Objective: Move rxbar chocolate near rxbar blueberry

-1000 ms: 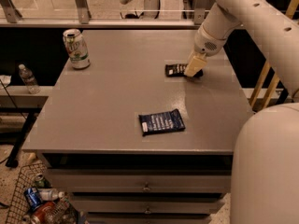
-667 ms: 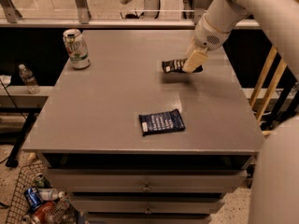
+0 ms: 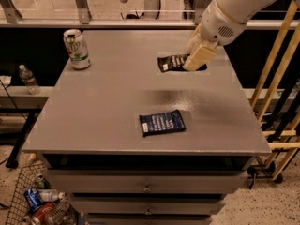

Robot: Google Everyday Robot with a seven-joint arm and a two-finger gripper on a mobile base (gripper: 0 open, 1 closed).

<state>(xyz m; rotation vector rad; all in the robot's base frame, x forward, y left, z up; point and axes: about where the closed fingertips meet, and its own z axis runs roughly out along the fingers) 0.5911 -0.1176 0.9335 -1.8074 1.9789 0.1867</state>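
Jaws closed on right end of rxbar chocolate, near far right corner of desk. Carry low to rxbar blueberry by front edge; set flat beside, no overlap.

**Materials and finish, quick pass**

I read the grey rectangular table top as smooth and matt, with a faint sheen mid-surface. The grey drawer fronts below look like dull painted metal. The gripper, over the table's far right part, has cream matt plastic fingers pinched on the rxbar chocolate, a flat black bar in slightly shiny film. The rxbar blueberry, a flat dark blue bar, has similar crinkly film with low gloss. The green-and-white drink can is glossy metal. The white arm shell is smooth plastic. The pale rails on the right are bare wood.
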